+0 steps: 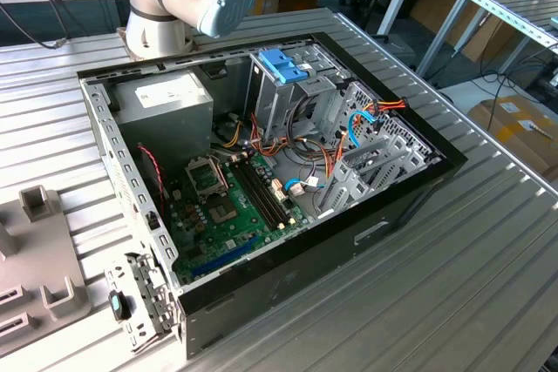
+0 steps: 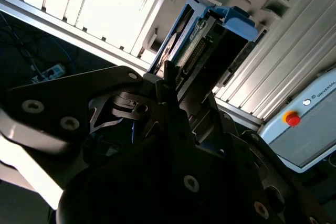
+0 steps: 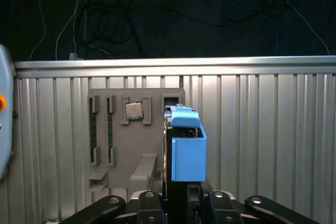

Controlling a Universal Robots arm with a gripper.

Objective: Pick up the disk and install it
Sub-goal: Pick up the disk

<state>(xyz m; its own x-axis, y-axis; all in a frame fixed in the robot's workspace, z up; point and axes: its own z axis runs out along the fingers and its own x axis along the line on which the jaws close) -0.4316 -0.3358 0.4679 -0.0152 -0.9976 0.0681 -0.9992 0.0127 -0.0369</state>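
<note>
We see the disk (image 3: 187, 148) standing on edge between the jaws of the gripper (image 3: 184, 195), blue carrier end farthest from the wrist. The jaws are narrow, clamped on its flat sides. Behind it lies the grey tray (image 3: 118, 145); we cannot tell if they touch. The open case (image 1: 261, 289) sits well apart.

Inside the open computer case (image 1: 288, 276), the drive cage (image 1: 292, 98) with its blue bracket (image 1: 281, 65) stands tall, loose cables (image 1: 370, 112) hang just beside it, and the power supply (image 1: 166, 98) fills one corner; the low motherboard (image 1: 227, 202) leaves room above. In the first wrist view a grey fixture (image 3: 128, 148) stands just beside the disk (image 3: 187, 148) clamped in the end effector (image 3: 182, 198), open ribbed tabletop (image 3: 273, 145) on its other side.
</note>
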